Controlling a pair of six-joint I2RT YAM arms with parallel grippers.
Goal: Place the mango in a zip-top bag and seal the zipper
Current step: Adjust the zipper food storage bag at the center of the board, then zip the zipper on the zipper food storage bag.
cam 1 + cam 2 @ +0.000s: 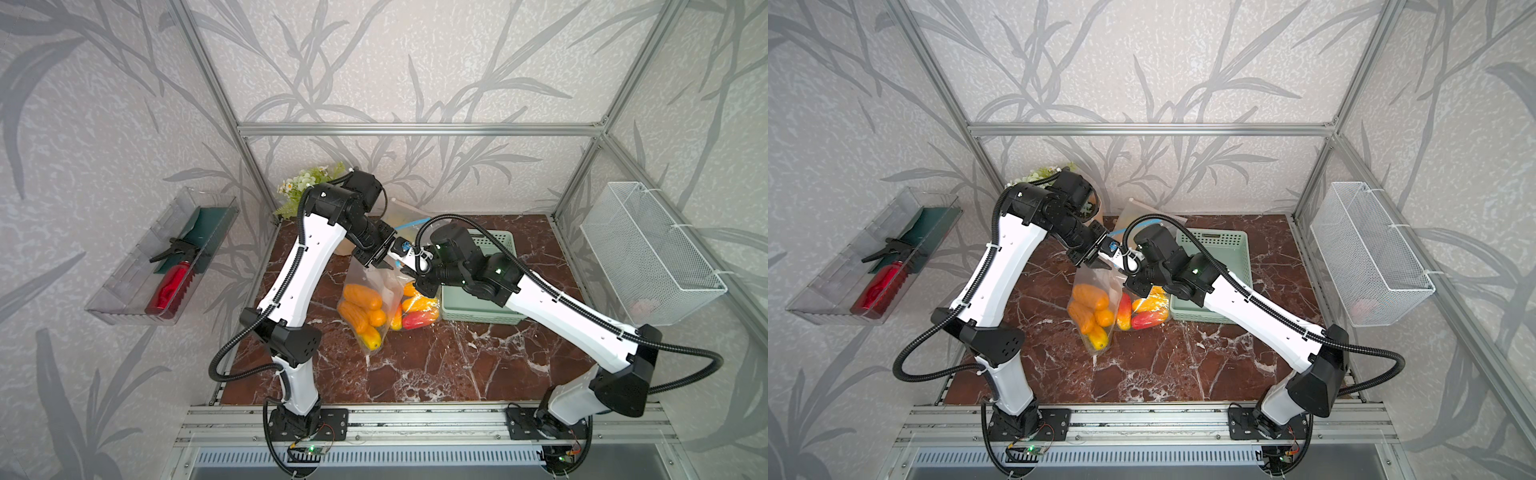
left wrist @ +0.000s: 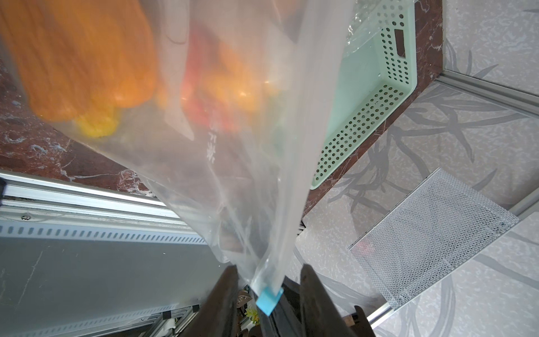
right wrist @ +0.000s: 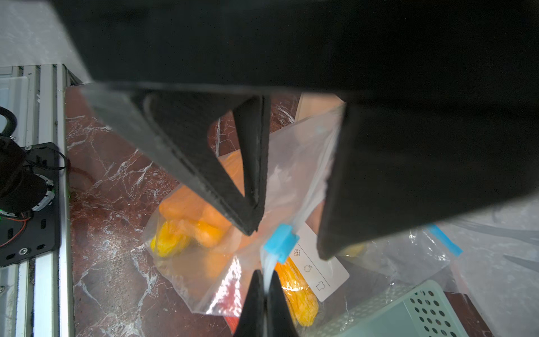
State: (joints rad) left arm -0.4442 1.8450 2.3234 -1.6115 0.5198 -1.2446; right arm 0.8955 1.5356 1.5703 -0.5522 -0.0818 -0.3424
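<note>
A clear zip-top bag (image 1: pixel 388 291) hangs upright over the marble table with several orange and yellow mangoes (image 1: pixel 360 296) in its bottom. In the right wrist view, my right gripper (image 3: pixel 264 287) is shut on the bag's top edge, just below the blue slider (image 3: pixel 281 242). My left gripper (image 2: pixel 269 281) is open. Its two dark fingers (image 2: pixel 230 294) stand on either side of the zipper strip and the blue slider (image 2: pixel 268 302) without pinching them. In both top views the two grippers meet above the bag, left gripper (image 1: pixel 383 262) beside right gripper (image 1: pixel 407 271).
A second clear bag with red and yellow mangoes (image 1: pixel 419 316) lies against a mint-green perforated basket (image 1: pixel 505 239). Another bag (image 1: pixel 401 214) leans at the back. On the side walls hang a white mesh basket (image 1: pixel 648 257) and a clear tray (image 1: pixel 124 286) with a red-handled tool (image 1: pixel 170 286).
</note>
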